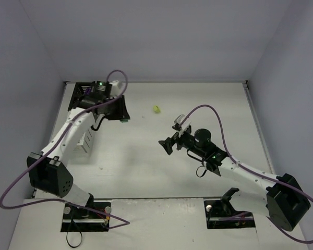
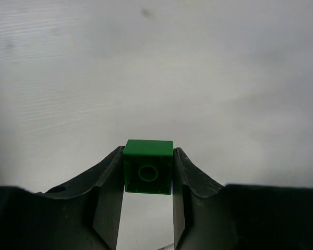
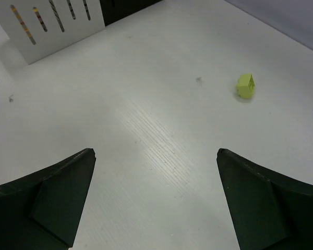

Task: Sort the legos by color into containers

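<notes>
My left gripper (image 2: 147, 174) is shut on a dark green lego (image 2: 148, 165), hollow underside facing the camera, held above the bare table. In the top view this gripper (image 1: 123, 118) is at the back left, just right of the black container (image 1: 77, 96). A white container (image 1: 86, 141) stands nearer, partly behind the left arm; its slatted wall (image 3: 52, 21) and a corner of the black container (image 3: 126, 7) show in the right wrist view. A light green lego (image 1: 156, 109) lies alone at the back middle (image 3: 245, 85). My right gripper (image 1: 168, 145) (image 3: 155, 156) is open and empty, above the table.
Grey walls close the table at the back and both sides. A purple cable loops over each arm. The white table (image 1: 146, 166) lies between the two arms.
</notes>
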